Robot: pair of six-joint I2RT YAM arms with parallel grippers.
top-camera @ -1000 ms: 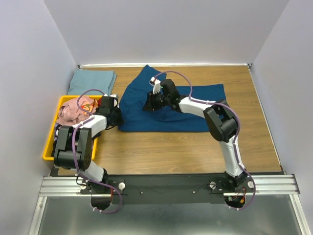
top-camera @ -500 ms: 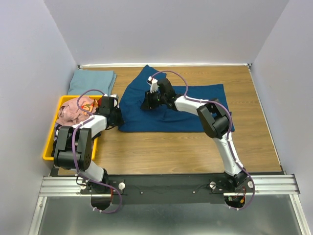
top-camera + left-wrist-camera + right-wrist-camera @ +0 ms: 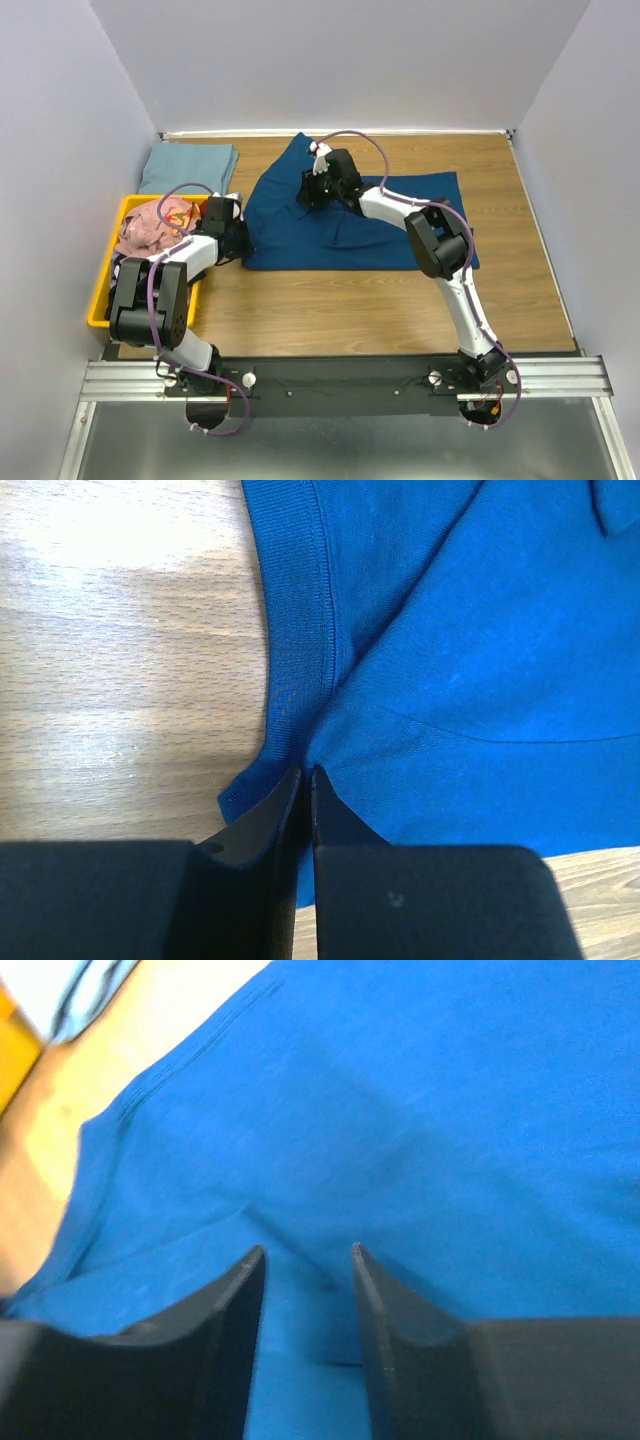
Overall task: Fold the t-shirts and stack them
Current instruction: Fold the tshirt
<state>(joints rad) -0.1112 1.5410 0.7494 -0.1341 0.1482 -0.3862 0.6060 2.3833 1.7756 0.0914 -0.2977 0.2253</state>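
Observation:
A dark blue t-shirt (image 3: 370, 225) lies spread flat across the middle of the table. My left gripper (image 3: 243, 240) sits at its near left corner; in the left wrist view the gripper (image 3: 305, 772) is shut on the shirt's ribbed edge (image 3: 290, 630). My right gripper (image 3: 312, 190) is over the shirt's far left part. In the right wrist view it (image 3: 308, 1250) stands open just above the blue cloth (image 3: 420, 1110), with a soft crease running into the gap. A pale grey-blue t-shirt (image 3: 188, 165) lies folded at the back left. A pink t-shirt (image 3: 150, 228) lies crumpled in the bin.
The yellow bin (image 3: 100, 300) stands at the left edge beside my left arm. Bare wooden table (image 3: 350, 310) runs along the near side and the right. Walls close in the back and both sides.
My right gripper has moved toward the back of the table, over the shirt's far left part. The left gripper has stayed at the shirt's corner.

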